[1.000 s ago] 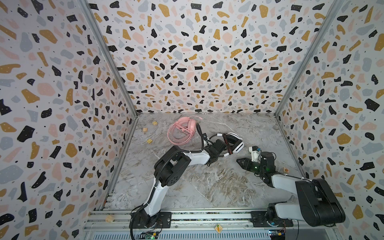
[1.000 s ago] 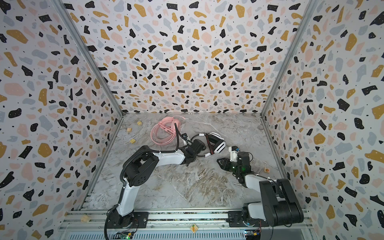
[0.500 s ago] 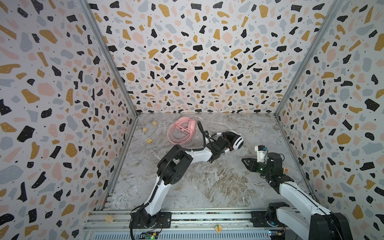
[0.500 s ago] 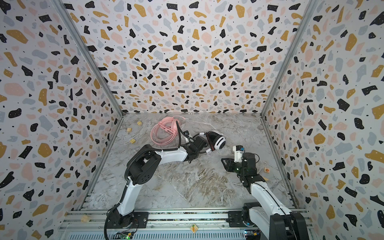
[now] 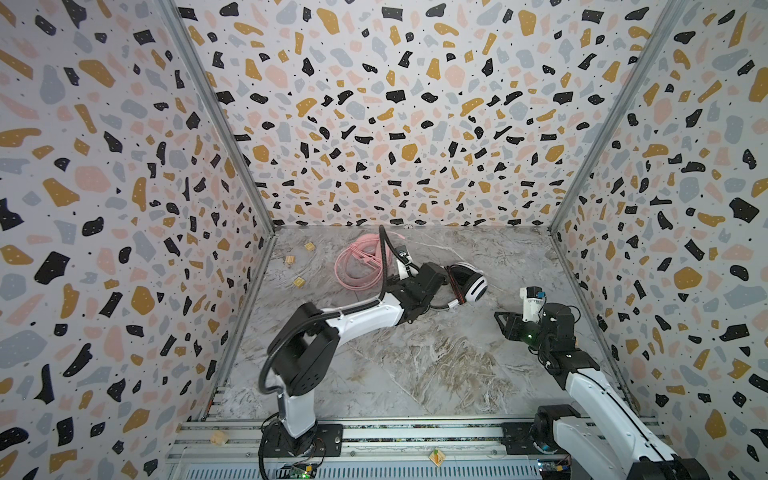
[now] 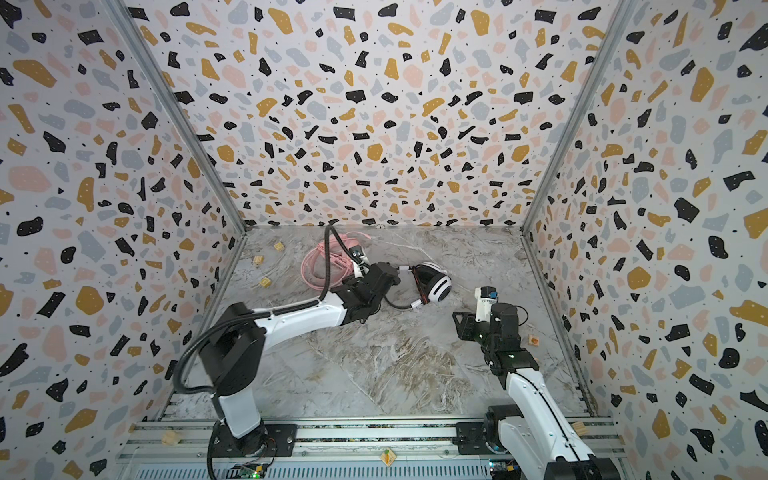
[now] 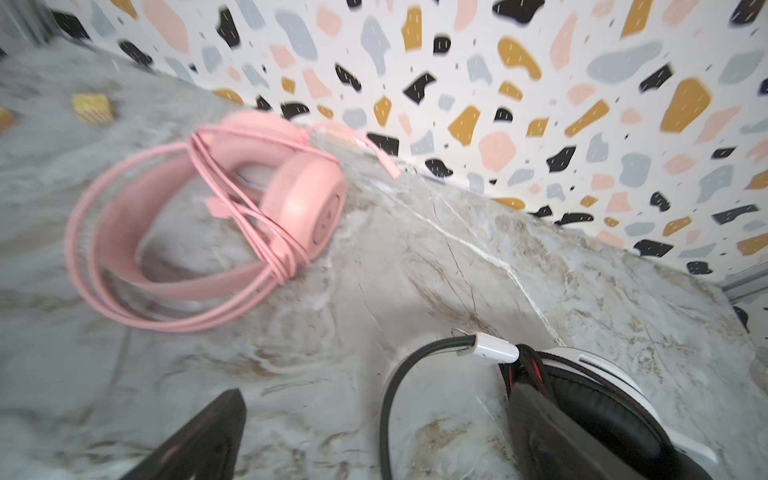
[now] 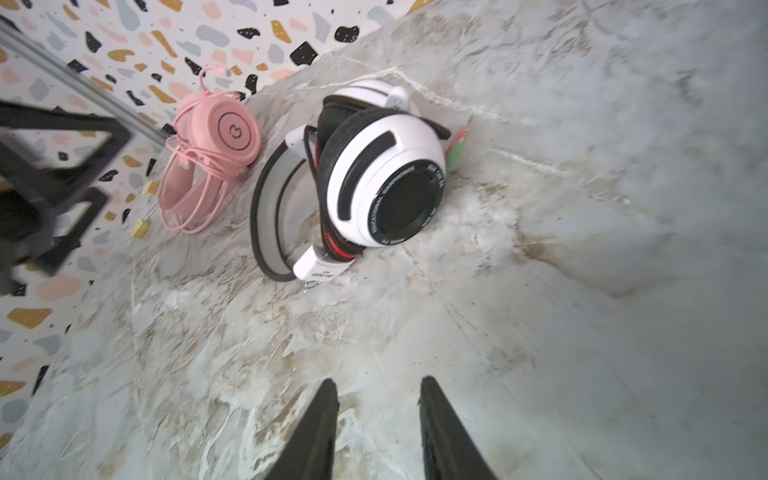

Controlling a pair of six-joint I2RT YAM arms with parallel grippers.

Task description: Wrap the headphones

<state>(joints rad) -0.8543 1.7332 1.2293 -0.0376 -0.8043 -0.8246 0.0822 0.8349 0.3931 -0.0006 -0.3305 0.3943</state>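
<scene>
The white-and-black headphones (image 5: 469,284) (image 6: 434,284) (image 8: 386,174) lie on the marble floor, black cord wound between the earcups. My left gripper (image 5: 446,277) (image 6: 370,270) (image 7: 380,392) is open wide right beside them, raised clear of the black headband (image 7: 386,415). The pink headphones (image 5: 359,266) (image 6: 324,266) (image 7: 299,195) (image 8: 216,149) lie behind near the back wall, with their pink cord looped round them. To the right, apart from both headsets, my right gripper (image 5: 500,320) (image 6: 459,322) (image 8: 379,380) is open above bare floor and holds nothing.
Small wooden blocks (image 5: 298,282) (image 5: 289,259) (image 5: 309,246) lie at the left rear of the floor. Terrazzo walls close in three sides. A metal rail (image 5: 395,436) runs along the front, with a block (image 5: 219,437) on it. Green and pink plugs (image 8: 457,145) poke out behind the white earcup.
My left gripper went from shut to wide open and let go of the white-and-black headphones, which now rest on the floor. The right arm drew back slightly to the right.
</scene>
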